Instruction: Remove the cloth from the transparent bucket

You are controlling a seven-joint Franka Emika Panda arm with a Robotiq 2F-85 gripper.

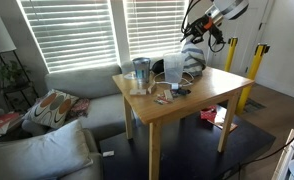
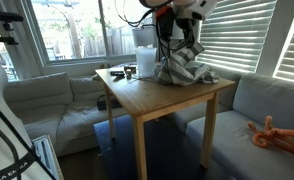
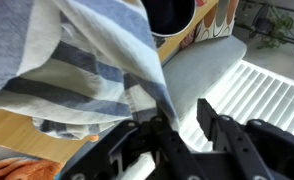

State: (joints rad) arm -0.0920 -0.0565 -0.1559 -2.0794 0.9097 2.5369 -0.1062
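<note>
The grey-and-white striped cloth [image 2: 184,72] lies in a heap on the wooden table, outside the transparent bucket [image 2: 145,50]. It also shows in an exterior view [image 1: 193,60] and fills the upper left of the wrist view [image 3: 77,60]. The bucket [image 1: 173,68] stands beside the heap. My gripper [image 2: 177,38] hangs just above the top of the heap. In the wrist view my gripper [image 3: 182,112] has a clear gap between its fingers. An edge of the cloth rests against one finger and is not pinched.
A shorter blue-grey jar [image 1: 140,72] stands near a table corner. Small dark items [image 1: 173,92] lie near the table edge [image 2: 137,112]. Grey sofas [image 1: 82,85] flank the table, with window blinds behind. A yellow stand [image 1: 255,70] stands past the table.
</note>
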